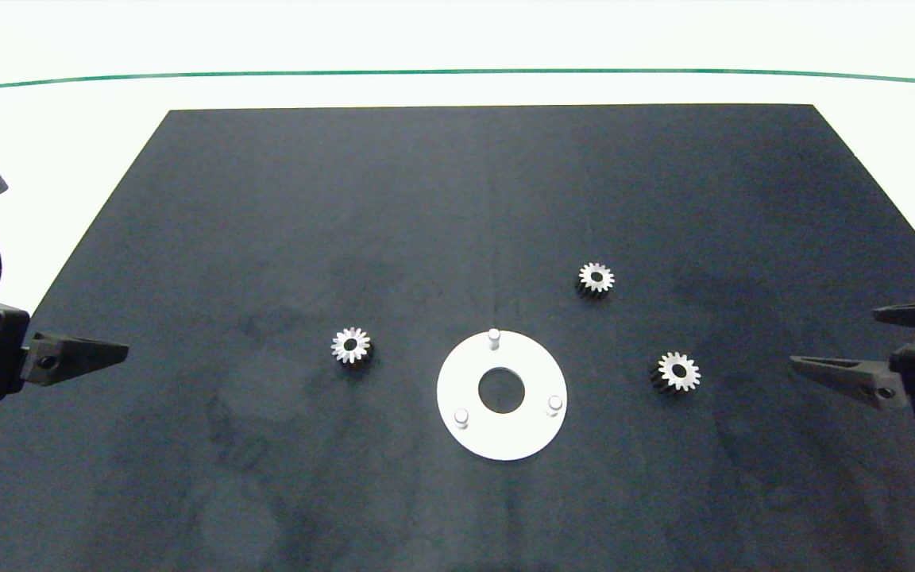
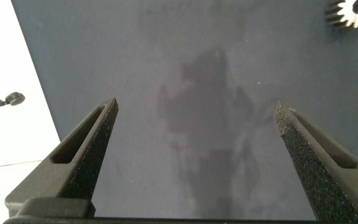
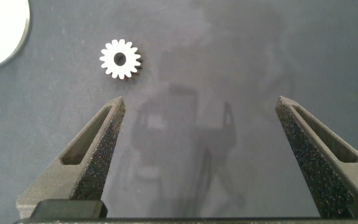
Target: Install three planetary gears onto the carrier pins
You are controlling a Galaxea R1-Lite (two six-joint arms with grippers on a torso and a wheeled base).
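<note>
Three planetary gears (image 1: 596, 278) loose on mat (image 1: 457, 199), carrier pins (image 1: 494, 337) bare.

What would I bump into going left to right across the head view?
Left gripper → left gear → disc → upper gear → right gear → right gripper.
</note>
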